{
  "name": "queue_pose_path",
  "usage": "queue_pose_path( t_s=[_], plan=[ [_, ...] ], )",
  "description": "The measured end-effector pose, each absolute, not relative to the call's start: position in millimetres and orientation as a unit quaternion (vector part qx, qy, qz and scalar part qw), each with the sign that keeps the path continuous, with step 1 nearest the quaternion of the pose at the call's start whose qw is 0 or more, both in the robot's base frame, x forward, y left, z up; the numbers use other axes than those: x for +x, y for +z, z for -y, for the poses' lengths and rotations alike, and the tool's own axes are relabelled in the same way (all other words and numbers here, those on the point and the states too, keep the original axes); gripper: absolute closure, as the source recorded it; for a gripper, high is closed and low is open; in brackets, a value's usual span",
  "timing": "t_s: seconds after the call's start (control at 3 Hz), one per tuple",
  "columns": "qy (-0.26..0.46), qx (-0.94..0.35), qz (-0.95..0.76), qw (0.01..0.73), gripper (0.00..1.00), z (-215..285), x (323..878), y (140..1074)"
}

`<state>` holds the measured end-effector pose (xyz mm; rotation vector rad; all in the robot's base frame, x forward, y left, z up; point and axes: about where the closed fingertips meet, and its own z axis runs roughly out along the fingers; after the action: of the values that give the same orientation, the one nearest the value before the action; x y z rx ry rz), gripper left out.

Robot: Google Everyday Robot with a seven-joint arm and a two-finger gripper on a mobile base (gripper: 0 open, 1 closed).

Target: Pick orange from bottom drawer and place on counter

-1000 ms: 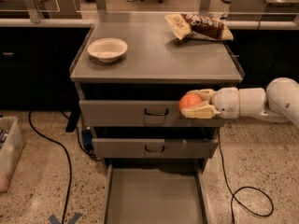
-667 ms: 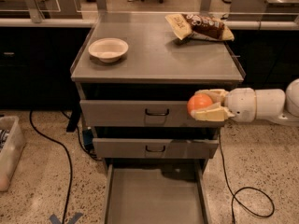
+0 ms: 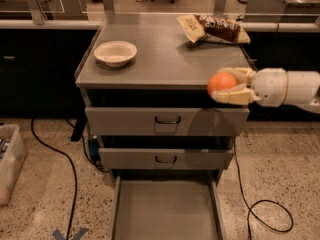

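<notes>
My gripper (image 3: 223, 85) comes in from the right and is shut on the orange (image 3: 220, 82), a small round orange fruit. It holds the orange in the air at the front right edge of the counter (image 3: 165, 59), level with the rim and above the top drawer's front. The bottom drawer (image 3: 165, 211) is pulled out toward the camera, its flat grey floor bare.
A white bowl (image 3: 115, 53) sits on the counter's left. A brown snack bag (image 3: 212, 29) lies at the back right. Two upper drawers with black handles (image 3: 167, 120) are shut. Black cables (image 3: 60, 156) run over the floor. A plastic bin (image 3: 7, 164) stands at far left.
My gripper has risen with the orange, from in front of the top drawer to the height of the counter's front edge, and drifted slightly right.
</notes>
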<state>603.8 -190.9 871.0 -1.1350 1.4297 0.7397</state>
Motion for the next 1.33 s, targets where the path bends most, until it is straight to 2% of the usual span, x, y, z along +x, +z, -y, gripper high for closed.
queue_pose_path(
  t_s=[0.67,1.33],
  plan=[
    [0.304,-0.502,-0.554,0.590,1.00,163.5,691.6,926.0],
    [0.282,-0.514,-0.556,0.590,1.00,120.8,772.5,924.1]
  ],
)
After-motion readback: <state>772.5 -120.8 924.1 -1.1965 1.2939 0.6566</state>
